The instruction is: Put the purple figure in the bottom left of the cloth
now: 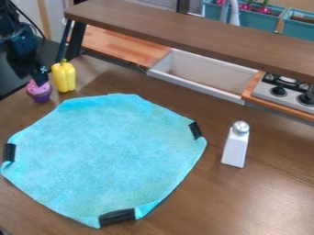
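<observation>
Gripper [40, 81] at round pink-top purple cupcake [40, 97]; can't tell how open or if holding. Lobed yel. pepper [64, 77] beside it, fuzzy blue cloth [104, 151] nr.

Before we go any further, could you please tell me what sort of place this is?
It looks like a toy kitchen, probably set up for robot work: there is a small stove with black knobs, a pale sink and a black robot arm.
</observation>
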Robot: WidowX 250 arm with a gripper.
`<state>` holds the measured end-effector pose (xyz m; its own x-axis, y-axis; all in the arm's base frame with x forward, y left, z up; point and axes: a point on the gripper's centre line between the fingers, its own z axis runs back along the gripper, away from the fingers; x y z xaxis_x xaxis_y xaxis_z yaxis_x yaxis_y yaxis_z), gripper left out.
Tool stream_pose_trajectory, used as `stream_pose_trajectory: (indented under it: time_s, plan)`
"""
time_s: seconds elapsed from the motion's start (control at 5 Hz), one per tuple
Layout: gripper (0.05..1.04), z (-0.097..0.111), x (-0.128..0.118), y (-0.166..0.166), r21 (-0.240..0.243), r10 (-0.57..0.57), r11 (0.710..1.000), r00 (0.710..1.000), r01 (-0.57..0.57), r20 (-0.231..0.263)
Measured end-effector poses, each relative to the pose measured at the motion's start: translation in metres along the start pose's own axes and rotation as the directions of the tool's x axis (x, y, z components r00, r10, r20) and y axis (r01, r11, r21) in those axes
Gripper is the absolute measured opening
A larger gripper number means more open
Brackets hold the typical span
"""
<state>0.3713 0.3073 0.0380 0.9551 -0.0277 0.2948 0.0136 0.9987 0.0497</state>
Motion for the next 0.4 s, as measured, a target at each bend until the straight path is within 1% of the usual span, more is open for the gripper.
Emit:
stream_pose_trajectory:
  time_s: [0.2, 0.4]
  plan:
    - [1.001, -0.0122, -0.0073, 0.0008, 0.002, 0.017, 1.0, 0.999, -0.017, -0.036]
    - [0.956, -0.014, -0.0062, 0.0048, 0.031, 0.026, 0.999, 0.999, -0.025, -0.029]
